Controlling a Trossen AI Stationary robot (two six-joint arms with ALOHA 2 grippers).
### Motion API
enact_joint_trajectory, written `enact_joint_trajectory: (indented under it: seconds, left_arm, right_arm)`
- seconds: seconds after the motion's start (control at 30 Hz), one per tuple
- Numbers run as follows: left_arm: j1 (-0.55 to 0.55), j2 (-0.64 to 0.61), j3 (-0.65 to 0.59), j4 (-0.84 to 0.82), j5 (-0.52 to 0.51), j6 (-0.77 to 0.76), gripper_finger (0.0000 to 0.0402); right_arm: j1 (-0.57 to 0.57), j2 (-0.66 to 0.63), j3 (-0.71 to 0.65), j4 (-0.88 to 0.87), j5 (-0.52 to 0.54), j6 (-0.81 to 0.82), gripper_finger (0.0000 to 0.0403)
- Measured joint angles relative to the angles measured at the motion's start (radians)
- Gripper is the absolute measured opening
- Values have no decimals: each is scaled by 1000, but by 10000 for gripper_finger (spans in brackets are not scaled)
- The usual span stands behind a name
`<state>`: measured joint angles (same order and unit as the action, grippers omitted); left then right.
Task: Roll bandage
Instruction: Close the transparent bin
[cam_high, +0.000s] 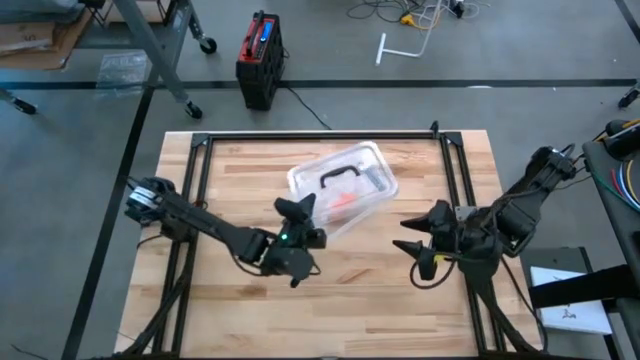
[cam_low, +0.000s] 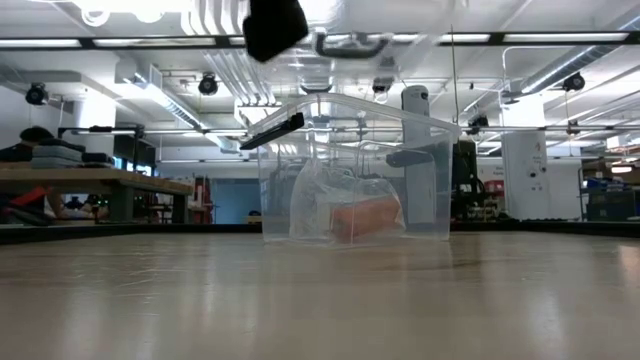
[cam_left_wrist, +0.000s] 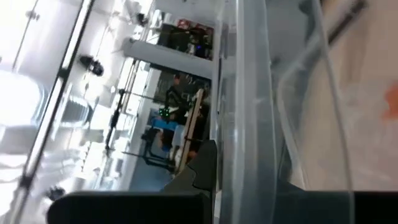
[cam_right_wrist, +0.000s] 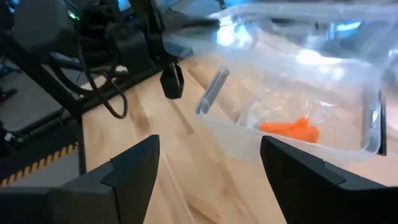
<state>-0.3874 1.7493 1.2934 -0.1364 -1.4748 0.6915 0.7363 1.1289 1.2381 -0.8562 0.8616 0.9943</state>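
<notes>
Workshop space all around, with benches and gear sitting in the background, and a wooden table (cam_high: 240, 300) with a dark frame taking up the middle of the floor.

Biggest things on it are the two dark arms. Left arm is reaching in from the left edge toward the middle, and the left gripper (cam_high: 297, 208) is sitting right at the near-left side of a clear plastic container (cam_high: 345, 190). Its fingers are looking pressed together; from where I'm standing I can't tell for sure whether they're pinching the rim or the lid, though the wrist view is showing clear plastic wall right up against them.

Right arm is coming in from the right edge, and the right gripper (cam_high: 416, 252) is hanging near that edge, apart from the container, fingers spread wide with nothing between them.

Container is sitting a bit back of the table's centre, turned at an angle, with a dark handle (cam_high: 340, 174) on its clear lid.

Inside it, the bandage (cam_right_wrist: 290, 129) is lying on the bottom, bright orange, wrapped in a crumpled clear plastic wrapper (cam_low: 345, 200). It's looking like a small compact lump rather than a long strip.
</notes>
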Motion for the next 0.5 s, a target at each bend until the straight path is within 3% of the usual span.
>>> enact_joint_trajectory:
  seconds: [0.17,0.4,0.5]
  left_arm:
    - [43,42,0,-97,90,-21,8]
    - [131,19,21,-188,88,-23,8]
    - [196,6,65,-318,184,-24,8]
  right_arm:
    - [-64,-28,0,0,-24,-100,278]
    - [-211,-38,0,-2,-31,-276,270]
    - [-292,-37,0,-1,-36,-354,264]
